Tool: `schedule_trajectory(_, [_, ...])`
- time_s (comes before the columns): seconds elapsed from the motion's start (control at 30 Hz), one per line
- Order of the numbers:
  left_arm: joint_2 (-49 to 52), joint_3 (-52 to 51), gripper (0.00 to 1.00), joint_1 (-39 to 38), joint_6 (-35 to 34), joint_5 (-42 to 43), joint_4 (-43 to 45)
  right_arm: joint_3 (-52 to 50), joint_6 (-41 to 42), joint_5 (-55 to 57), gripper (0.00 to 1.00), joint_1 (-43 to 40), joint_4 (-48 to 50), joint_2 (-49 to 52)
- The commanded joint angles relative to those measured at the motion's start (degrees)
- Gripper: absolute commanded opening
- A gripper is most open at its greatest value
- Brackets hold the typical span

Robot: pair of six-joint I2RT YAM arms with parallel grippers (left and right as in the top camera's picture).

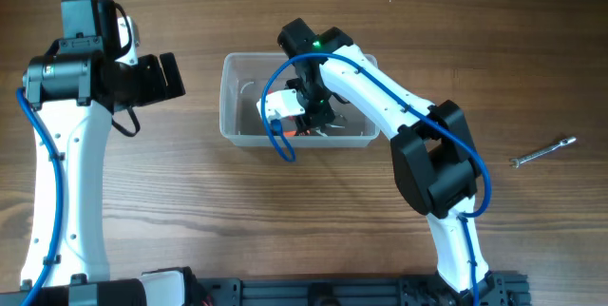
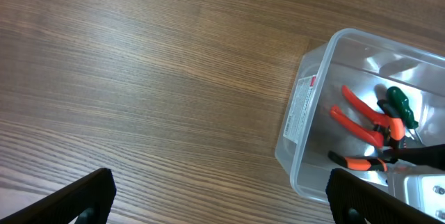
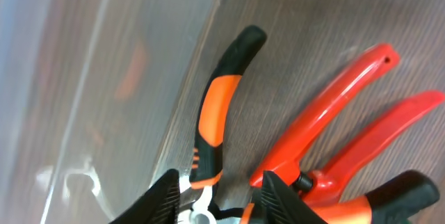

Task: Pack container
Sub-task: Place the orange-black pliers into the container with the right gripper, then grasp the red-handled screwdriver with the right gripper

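Right claw [image 1: 313,116], overhead view: lowered inside the clear, colourless rectangular plastic tub [image 1: 226,106], which stands on the brown wooden surface [image 1: 285,211] between the two arms. The right arm rises from its base at the near edge, elbow raised, forearm angled down and leftward over the tub rim, so the claw meets the tub floor from above. The left claw [image 1: 157,78] hovers beside the tub's left end, apart from it and aimed at it; this is judged to be a stand-by pose. A silver metal wrench [image 1: 543,152] lies well apart to the right, not yet packed.

Left wrist view: the left claw [image 2: 221,177] is spread wide and empty. The tub holds red-handled pliers [image 2: 361,120], a green-handled screwdriver [image 2: 400,104] and orange-and-black-handled pliers [image 2: 358,161].

Right wrist view: the right claw [image 3: 221,179] straddles the orange-and-black-handled pliers [image 3: 212,113] near the pivot. Its jaws are parted wider than the handle, and no clamping is evident. The tool lies partly across the red-handled pliers [image 3: 334,106], probably set that way to save room.
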Motion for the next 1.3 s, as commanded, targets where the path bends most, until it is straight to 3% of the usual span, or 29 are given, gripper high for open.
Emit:
schedule_trajectory(0.0, [0.33, 0.74, 1.00, 0.24, -0.13, 0.68, -0.22, 3.43, 9.62, -0.90, 0.38, -0.20, 0.17, -2.99])
schedule_trajectory(0.07, [0.33, 0.74, 1.00, 0.24, -0.13, 0.68, -0.22, 6.54, 17.68, 2.21, 0.39, -0.20, -0.17, -6.19])
schedule_trajectory(0.13, [0.33, 0.74, 1.00, 0.24, -0.11, 0.68, -0.24, 8.46, 22.82, 4.31, 0.47, -0.35, -0.74, -9.62])
schedule_trajectory(0.17, [0.33, 0.74, 1.00, 0.24, -0.11, 0.68, -0.26, 8.74, 25.31, 5.11, 0.99, -0.76, -0.33, -12.26])
schedule_trajectory(0.3, [0.33, 0.74, 1.00, 0.26, -0.11, 0.68, -0.24, 8.74, 45.92, 7.96, 1.00, -6.80, 0.02, -22.88])
schedule_trajectory(0.4, [0.33, 0.74, 1.00, 0.24, -0.13, 0.68, -0.24, 8.74, 61.77, 7.93, 1.00, -16.37, -1.01, -29.90])
schedule_trajectory(0.57, [0.33, 0.74, 1.00, 0.24, -0.11, 0.68, -0.24, 8.74, 63.69, 7.72, 1.00, -25.86, -5.40, -38.10])
schedule_trajectory(0.77, [0.33, 0.74, 1.00, 0.24, -0.13, 0.68, -0.20, 8.70, 83.21, 15.54, 1.00, -30.29, -25.97, -49.46])
schedule_trajectory(0.83, [0.33, 0.74, 1.00, 0.24, -0.13, 0.70, -0.20, 7.34, 86.84, 14.97, 1.00, -30.29, -27.08, -53.31])
schedule_trajectory(0.93, [0.33, 0.74, 1.00, 0.24, -0.13, 0.70, -0.15, 0.83, 92.17, 13.81, 1.00, -30.29, -27.10, -60.85])
schedule_trajectory(1.03, [0.33, 0.74, 1.00, 0.26, -0.13, 0.70, -0.20, -13.20, 96.48, 17.18, 1.00, -30.29, -26.99, -70.90])
schedule_trajectory(1.17, [0.33, 0.74, 1.00, 0.24, -0.13, 0.70, -0.15, -29.31, 86.03, 18.73, 1.00, -30.29, -13.00, -74.03])
schedule_trajectory(1.27, [0.33, 0.74, 1.00, 0.24, -0.13, 0.70, -0.22, -36.70, 62.99, 14.97, 0.96, -30.34, -6.93, -69.46])
